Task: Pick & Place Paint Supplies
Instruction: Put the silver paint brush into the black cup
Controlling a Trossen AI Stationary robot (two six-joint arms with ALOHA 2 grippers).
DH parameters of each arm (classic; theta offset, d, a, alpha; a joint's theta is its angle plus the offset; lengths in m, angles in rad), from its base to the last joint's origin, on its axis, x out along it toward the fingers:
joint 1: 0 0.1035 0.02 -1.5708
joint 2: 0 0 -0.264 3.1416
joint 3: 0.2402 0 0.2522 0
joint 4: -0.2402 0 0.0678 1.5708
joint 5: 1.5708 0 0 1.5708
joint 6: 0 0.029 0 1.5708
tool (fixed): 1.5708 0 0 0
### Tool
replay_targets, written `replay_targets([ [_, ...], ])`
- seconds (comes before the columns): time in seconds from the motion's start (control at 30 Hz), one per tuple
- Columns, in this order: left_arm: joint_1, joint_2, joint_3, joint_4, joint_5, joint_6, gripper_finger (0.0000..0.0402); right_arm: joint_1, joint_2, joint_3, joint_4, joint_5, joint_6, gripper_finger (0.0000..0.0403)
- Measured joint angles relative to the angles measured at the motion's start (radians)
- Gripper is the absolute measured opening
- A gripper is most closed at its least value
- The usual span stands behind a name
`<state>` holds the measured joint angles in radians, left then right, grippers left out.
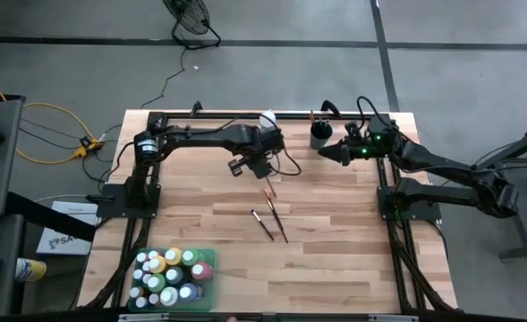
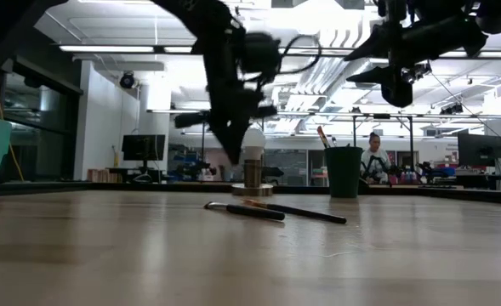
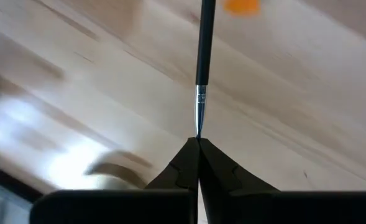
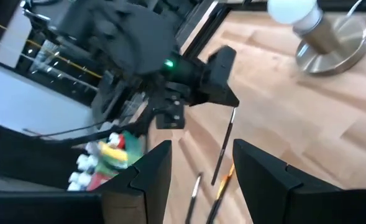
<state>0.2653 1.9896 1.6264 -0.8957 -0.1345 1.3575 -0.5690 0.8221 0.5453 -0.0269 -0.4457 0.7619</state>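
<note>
Left hand (image 3: pixel 198 144) pinches a brush (image 3: pixel 202 56) — right hand (image 4: pixel 198 165) open, empty.

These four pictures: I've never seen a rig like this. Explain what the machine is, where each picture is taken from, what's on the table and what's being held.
It is a robot with two dark arms working at a wooden table. One picture looks straight down from above, one looks level across the tabletop, and two come from cameras on the wrists. The left gripper is shut on the tip of a thin brush, lifted off the wood. The right gripper hangs open near a dark cup and holds nothing. On the table lie two more brushes, a white ball on a metal base, and a green tray of small paint bottles.
</note>
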Motion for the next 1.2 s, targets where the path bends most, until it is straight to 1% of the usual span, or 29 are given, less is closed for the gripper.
replay_targets([
  [0.1,-0.030,-0.001,0.065,0.009,-0.017,0.015,0.0000,0.000,0.009,0.000,0.000,-0.032,0.021,0.0165],
  [0.3,-0.096,-0.002,0.204,0.031,-0.121,0.082,0.0000,0.000,0.036,0.000,0.000,-0.066,0.044,0.0165],
  [0.43,-0.139,-0.003,0.301,0.044,-0.177,0.133,0.0000,0.000,0.051,0.000,0.006,-0.112,0.054,0.0165],
  [0.57,-0.178,-0.003,0.366,0.091,-0.232,0.182,0.0000,0.000,0.052,0.000,0.012,-0.153,0.049,0.0165],
  [0.67,-0.201,-0.003,0.405,0.094,-0.261,0.216,0.0000,0.000,0.052,0.000,0.048,-0.203,0.054,0.0167],
  [0.73,-0.213,-0.005,0.416,0.102,-0.274,0.232,0.0000,0.000,0.052,0.000,0.093,-0.244,0.072,0.0176],
  [0.8,-0.223,-0.005,0.416,0.115,-0.298,0.243,0.0000,0.000,0.052,0.000,0.127,-0.270,0.088,0.0195],
  [0.97,-0.236,-0.005,0.416,0.133,-0.335,0.243,0.0000,0.000,0.053,0.000,0.144,-0.267,0.104,0.0256],
  [1.03,-0.241,-0.005,0.416,0.138,-0.338,0.244,0.0000,0.007,0.064,0.000,0.147,-0.269,0.103,0.0274],
  [1.13,-0.240,-0.005,0.416,0.152,-0.355,0.264,0.0000,0.040,0.094,0.000,0.163,-0.268,0.103,0.0285],
  [1.2,-0.240,-0.005,0.416,0.156,-0.357,0.271,0.0000,0.073,0.124,0.000,0.216,-0.270,0.105,0.0285],
])
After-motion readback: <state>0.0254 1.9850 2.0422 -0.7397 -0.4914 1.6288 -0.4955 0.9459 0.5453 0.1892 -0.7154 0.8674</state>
